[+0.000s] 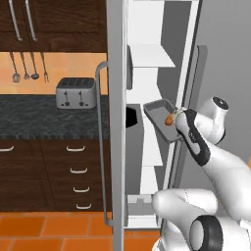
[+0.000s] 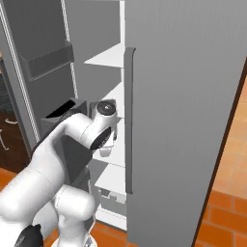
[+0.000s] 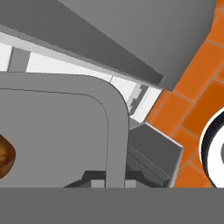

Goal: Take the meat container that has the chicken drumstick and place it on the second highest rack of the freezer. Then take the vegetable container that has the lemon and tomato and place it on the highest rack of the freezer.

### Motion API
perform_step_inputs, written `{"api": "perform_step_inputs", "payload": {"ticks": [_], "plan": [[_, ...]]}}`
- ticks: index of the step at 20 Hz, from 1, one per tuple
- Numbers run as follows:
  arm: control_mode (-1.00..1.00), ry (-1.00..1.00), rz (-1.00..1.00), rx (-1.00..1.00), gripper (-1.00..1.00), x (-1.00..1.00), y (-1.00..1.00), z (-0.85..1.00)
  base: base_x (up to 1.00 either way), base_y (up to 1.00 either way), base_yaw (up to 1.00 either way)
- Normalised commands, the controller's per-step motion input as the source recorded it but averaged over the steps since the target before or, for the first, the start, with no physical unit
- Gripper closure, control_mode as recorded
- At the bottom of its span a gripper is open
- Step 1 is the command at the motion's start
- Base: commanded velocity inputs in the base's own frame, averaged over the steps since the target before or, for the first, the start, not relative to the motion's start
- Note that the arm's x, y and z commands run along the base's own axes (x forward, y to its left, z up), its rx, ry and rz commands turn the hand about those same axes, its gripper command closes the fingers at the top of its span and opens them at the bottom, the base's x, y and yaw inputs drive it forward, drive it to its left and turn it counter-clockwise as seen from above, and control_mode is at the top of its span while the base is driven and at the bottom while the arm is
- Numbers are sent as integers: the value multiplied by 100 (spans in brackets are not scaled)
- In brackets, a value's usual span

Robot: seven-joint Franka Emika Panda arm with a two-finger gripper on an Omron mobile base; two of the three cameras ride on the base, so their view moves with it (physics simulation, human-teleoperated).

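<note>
The gripper (image 1: 176,119) is clamped shut on the near rim of the tray (image 1: 161,117), its jaws pinching the thin grey wall at one edge. The tray hangs in the air in front of the open freezer (image 1: 152,59), tilted, with its far corner nosing toward the white shelves (image 1: 149,62); it rests on none of them. It is a shallow rectangle with rounded corners and a raised lip, a smooth matt grey. The drumstick (image 1: 169,120) lies inside by the gripped edge, a small glossy orange-brown lump; from the hand's own camera it sits at the left edge of the flat tray floor (image 3: 52,140), with the curved rim (image 3: 116,131) sweeping round beside it.

The freezer's door (image 1: 116,122) stands open, plain grey with a long bar handle (image 1: 100,142). Inside, the shelves are flat white slabs. A boxy metal toaster (image 1: 75,92) sits on the speckled dark counter (image 1: 44,117), and the floor (image 1: 49,230) is orange tile.
</note>
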Motion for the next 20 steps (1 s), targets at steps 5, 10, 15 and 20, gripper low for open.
{"api": "perform_step_inputs", "payload": {"ticks": [5,10,15,20], "plan": [[-100,11,-27,0,100,87,22,3,0,0,0],[-100,5,-9,0,100,84,-1,1,0,0,0],[-100,1,0,0,100,69,-1,0,0,0,0],[-100,6,0,0,100,72,-1,0,0,0,0]]}}
